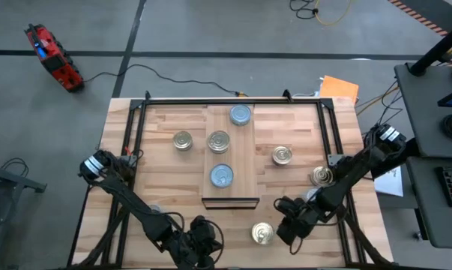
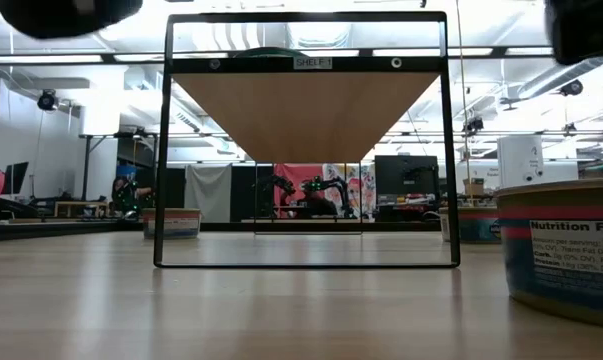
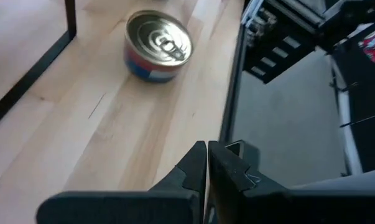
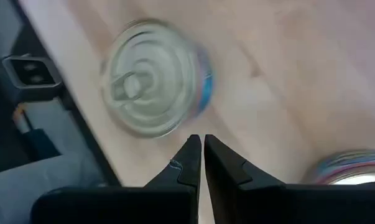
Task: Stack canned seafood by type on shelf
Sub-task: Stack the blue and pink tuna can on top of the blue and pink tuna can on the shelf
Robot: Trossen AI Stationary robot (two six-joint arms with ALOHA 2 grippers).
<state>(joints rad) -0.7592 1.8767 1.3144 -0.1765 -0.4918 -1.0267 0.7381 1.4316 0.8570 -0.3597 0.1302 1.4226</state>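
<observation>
**Op:** Risks first, left side?

**Tech:** Left gripper (image 1: pixel 198 238) sits at the near table edge, fingers together, holding nothing. If it swings out low, it could knock the near tin (image 1: pixel 262 233) off the edge.

**Op:** And right?

**Tech:** Right gripper (image 1: pixel 289 225) is just beside that same tin, fingers together too. Unless they spread before descending, they'll likely shove or tip it.

**Op:** Containers?

**Tech:** None, only the shelf (image 1: pixel 244 161). It carries three tins: two blue-topped (image 1: pixel 240 115) and one silver (image 1: pixel 219 140). Types are mixed, nothing stacked. Four more silver tins lie loose on the table (image 1: pixel 158 184).
</observation>
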